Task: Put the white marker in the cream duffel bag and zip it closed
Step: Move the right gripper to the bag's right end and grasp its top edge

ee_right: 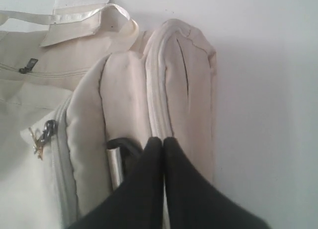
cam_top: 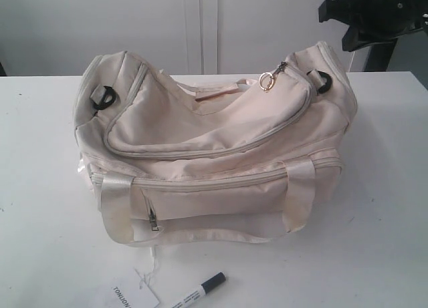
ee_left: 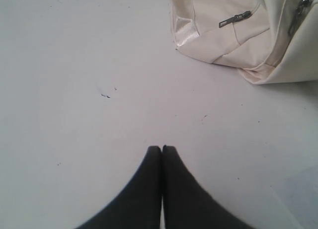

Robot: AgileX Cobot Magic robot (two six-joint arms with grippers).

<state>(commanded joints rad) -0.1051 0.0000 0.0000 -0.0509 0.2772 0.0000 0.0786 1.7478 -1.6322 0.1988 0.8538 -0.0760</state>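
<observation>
The cream duffel bag (cam_top: 214, 147) lies across the middle of the white table, its curved top zipper drawn along the flap with the gold ring pull (cam_top: 267, 81) at the right end. In front of it, at the near edge, lies the white marker (cam_top: 198, 292) with its black cap pointing right. My left gripper (ee_left: 162, 148) is shut and empty over bare table, a bag corner (ee_left: 238, 35) beyond it. My right gripper (ee_right: 163, 139) is shut and empty above the bag's right end panel (ee_right: 184, 80), beside a black D-ring (ee_right: 121, 144). Only the right arm's dark body (cam_top: 374, 14) shows in the exterior view.
A white paper tag (cam_top: 134, 296) with printed text lies just left of the marker, tied to the bag by a thread. A front pocket zip pull (cam_top: 154, 220) hangs on the bag's near side. White wall panels stand behind the table.
</observation>
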